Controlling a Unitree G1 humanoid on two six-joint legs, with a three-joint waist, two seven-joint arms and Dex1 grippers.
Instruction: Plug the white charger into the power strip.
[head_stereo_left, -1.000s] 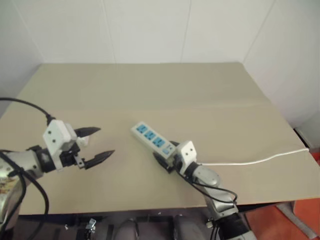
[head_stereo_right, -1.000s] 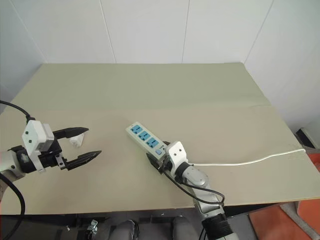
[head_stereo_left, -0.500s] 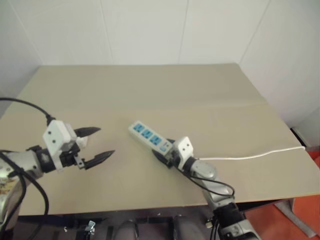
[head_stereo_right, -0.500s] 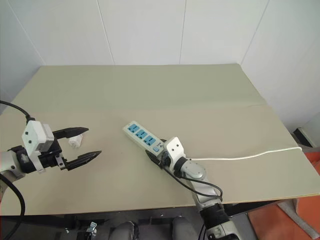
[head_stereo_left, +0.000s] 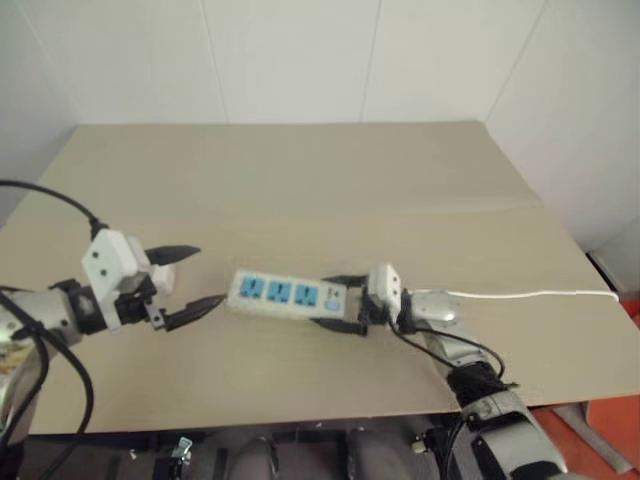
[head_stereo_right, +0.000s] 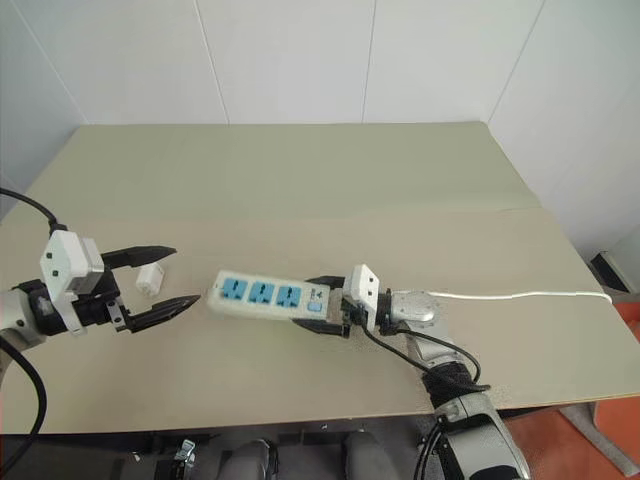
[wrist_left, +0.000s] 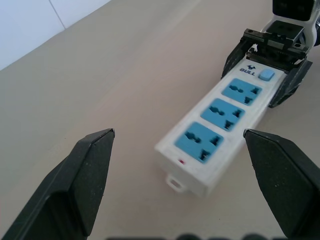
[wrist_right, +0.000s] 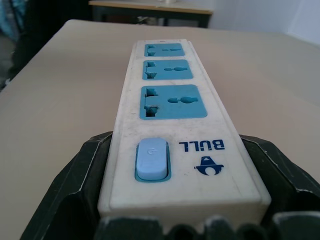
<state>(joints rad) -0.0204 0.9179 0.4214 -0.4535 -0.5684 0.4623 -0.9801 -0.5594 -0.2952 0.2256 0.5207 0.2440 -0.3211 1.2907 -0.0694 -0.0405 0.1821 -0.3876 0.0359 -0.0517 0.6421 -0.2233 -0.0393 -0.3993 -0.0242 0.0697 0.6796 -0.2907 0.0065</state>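
- The white charger (head_stereo_right: 151, 279) is half hidden behind the left gripper's (head_stereo_right: 160, 276) far black finger, so its shape is hard to make out. It looks like a small white block.
- The switch end of the power strip (head_stereo_right: 268, 296) is covered on both sides by the right gripper's (head_stereo_right: 322, 304) black fingers.
- The thin white cable (head_stereo_right: 520, 295) runs off to the right and goes out of sight at the table's (head_stereo_right: 300, 180) right edge.
- The power strip is a long white bar with three blue socket faces in a row, one small blue switch (wrist_right: 151, 158) and a blue logo next to the switch.
- The right gripper is closed on the switch end of the power strip, one finger on each long side.
- The power strip lies across the near middle of the table, pointing left and right.
- Its free end points at the left gripper and sits near that gripper's near fingertip.
- The left gripper's fingers are wide apart and hold nothing.
- The white charger sits on the table at the left, just beside the left gripper's far finger.
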